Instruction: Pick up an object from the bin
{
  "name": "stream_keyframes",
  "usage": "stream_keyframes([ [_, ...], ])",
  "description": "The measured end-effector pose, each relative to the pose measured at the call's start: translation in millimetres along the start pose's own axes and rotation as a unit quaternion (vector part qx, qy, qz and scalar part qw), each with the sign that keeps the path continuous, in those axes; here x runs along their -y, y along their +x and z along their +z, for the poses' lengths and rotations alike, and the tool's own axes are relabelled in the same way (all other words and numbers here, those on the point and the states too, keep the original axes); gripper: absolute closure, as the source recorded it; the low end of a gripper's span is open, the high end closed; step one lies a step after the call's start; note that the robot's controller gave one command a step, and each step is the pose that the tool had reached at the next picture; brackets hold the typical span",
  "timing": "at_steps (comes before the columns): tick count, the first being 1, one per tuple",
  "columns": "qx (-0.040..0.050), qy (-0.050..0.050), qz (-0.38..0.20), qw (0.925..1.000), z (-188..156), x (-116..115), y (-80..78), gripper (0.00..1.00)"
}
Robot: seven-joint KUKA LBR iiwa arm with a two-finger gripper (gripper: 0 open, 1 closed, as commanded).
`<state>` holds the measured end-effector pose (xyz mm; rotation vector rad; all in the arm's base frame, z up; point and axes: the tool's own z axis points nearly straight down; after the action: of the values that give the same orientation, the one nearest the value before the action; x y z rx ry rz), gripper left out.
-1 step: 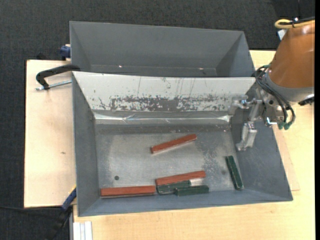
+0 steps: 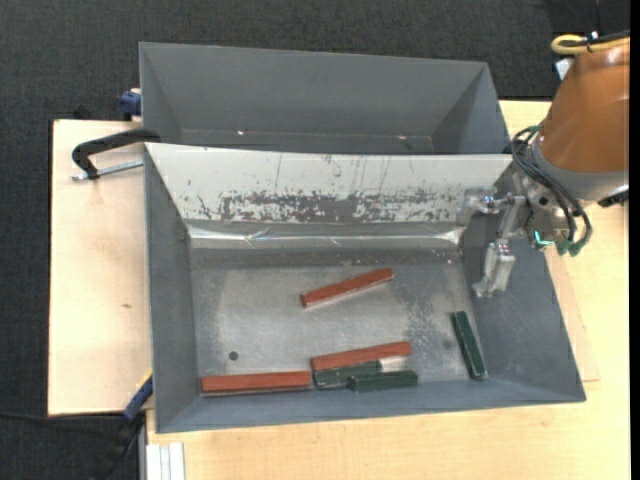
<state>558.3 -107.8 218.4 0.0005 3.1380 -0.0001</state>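
Camera view: your jaws hang by the right wall of the bin (image 2: 170,298), near a dark green bar (image 2: 466,344) lying along that wall; you cannot tell whether they are spread or pressed together. Straddle the bar's narrow width, keeping clear of the wall.

The bin (image 2: 168,298) is matt grey metal, its back wall (image 2: 330,183) at upper centre scratched and worn in patches and its floor (image 2: 260,318) dull and speckled, while the red-brown bars (image 2: 347,289) look matt, the dark green bars (image 2: 467,345) faintly glossy, and the arm's orange cover (image 2: 592,108) at upper right smooth and shiny.
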Motion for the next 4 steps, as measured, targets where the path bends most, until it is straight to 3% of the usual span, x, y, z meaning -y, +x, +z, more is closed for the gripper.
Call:
stream_keyframes([
  [1,0.0027,0.001,-0.019,0.9998,49,-41,-9.4,0.00],
  [2,-0.0007,-0.001,-0.058,0.9983,124,-72,6.7,0.00],
  [3,-0.0012,-0.001,0.037,0.9993,144,-76,2.8,0.00],
  [4,0.0006,0.000,-0.001,1.0000,128,-130,-21.0,0.00],
])
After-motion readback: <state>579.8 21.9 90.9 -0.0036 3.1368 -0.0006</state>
